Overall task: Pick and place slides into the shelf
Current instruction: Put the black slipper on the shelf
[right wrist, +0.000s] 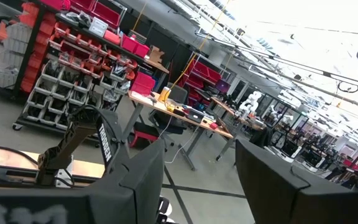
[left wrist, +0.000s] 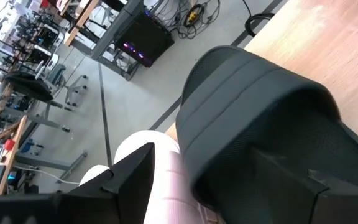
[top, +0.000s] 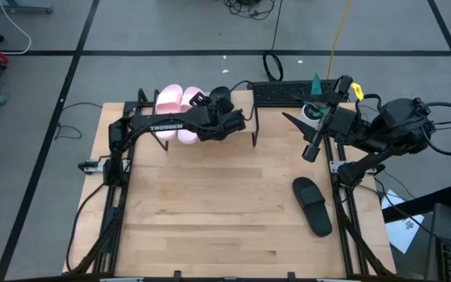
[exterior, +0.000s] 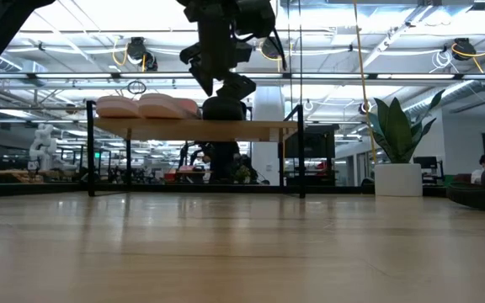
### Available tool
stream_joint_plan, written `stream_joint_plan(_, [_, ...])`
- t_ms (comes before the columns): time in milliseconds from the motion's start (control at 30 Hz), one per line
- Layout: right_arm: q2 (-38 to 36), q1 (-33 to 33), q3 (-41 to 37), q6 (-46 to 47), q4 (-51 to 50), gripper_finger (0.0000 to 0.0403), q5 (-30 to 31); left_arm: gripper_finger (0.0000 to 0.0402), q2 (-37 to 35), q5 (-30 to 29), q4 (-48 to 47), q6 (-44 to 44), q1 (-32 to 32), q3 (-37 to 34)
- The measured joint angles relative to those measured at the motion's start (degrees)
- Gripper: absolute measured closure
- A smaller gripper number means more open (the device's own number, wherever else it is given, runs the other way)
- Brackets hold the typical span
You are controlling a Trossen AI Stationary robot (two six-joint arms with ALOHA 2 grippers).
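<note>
While the left gripper (top: pixel 219 100) hangs over the shelf (exterior: pixel 259 129), we find its jaws part open and free of a black slide (left wrist: pixel 260 118), which rests on the plank just below the fingers (left wrist: pixel 129 177). Immediately beside those jaws, the pink pair (top: pixel 175 106) already rests on the shelf. The right gripper (top: pixel 313 149) is raised off the table with jaws apart and empty; the second black slide (top: pixel 312 205) lies on the tabletop (top: pixel 210 211), well below and clear of them.

Two pink slides (top: pixel 177 110), two black slides (top: pixel 312 205), one shelf (exterior: pixel 259 129).
</note>
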Motion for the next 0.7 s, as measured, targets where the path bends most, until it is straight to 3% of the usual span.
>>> stream_joint_plan(400, [-0.01, 0.0, 0.0, 1.48, 0.01, 0.0216, 0.0, 0.0149, -1.43, -2.67, -4.55, -2.01, -2.22, 0.07])
stream_joint_plan(567, [-0.02, 0.01, 0.0, 1.57, 0.08, 0.0216, -0.01, 0.0148, -6.25, -2.11, -6.11, -5.79, -4.23, 0.04])
stream_joint_plan(700, [-0.02, 0.02, 0.0, 1.97, 0.3, 0.0216, -0.02, 0.0148, -11.48, 1.98, -5.84, -7.83, -6.63, 0.04])
